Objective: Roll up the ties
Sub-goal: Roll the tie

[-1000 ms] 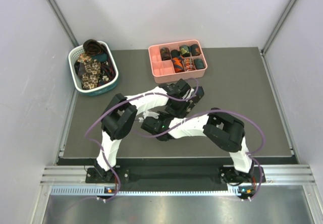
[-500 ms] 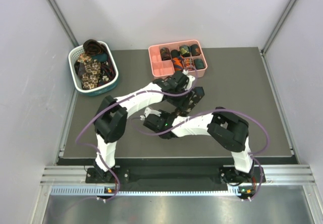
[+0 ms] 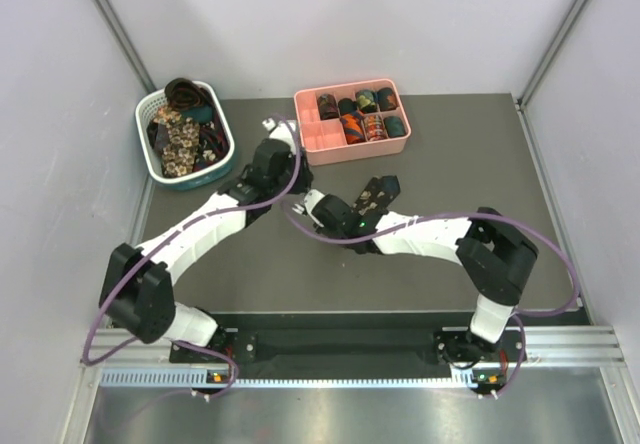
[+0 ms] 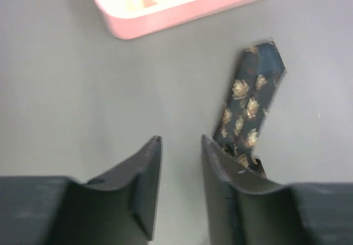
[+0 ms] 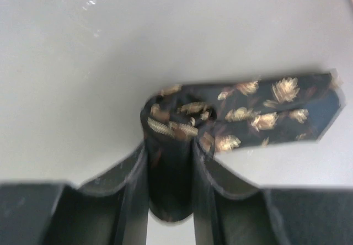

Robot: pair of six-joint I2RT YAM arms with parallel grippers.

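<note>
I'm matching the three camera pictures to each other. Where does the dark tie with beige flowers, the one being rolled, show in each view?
Top external: the floral tie lies mid-table, just before the pink tray.
Left wrist: right of centre, pointed tip up, below the tray's corner.
Right wrist: centre, its coiled end pinched in the right tool, tail running right.
Shared landmark: the tie's pointed end.

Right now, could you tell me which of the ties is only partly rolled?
The dark gold-leaf tie in the right gripper: its pointed tail lies flat on the table, unlike the finished coils in the pink tray.
</note>
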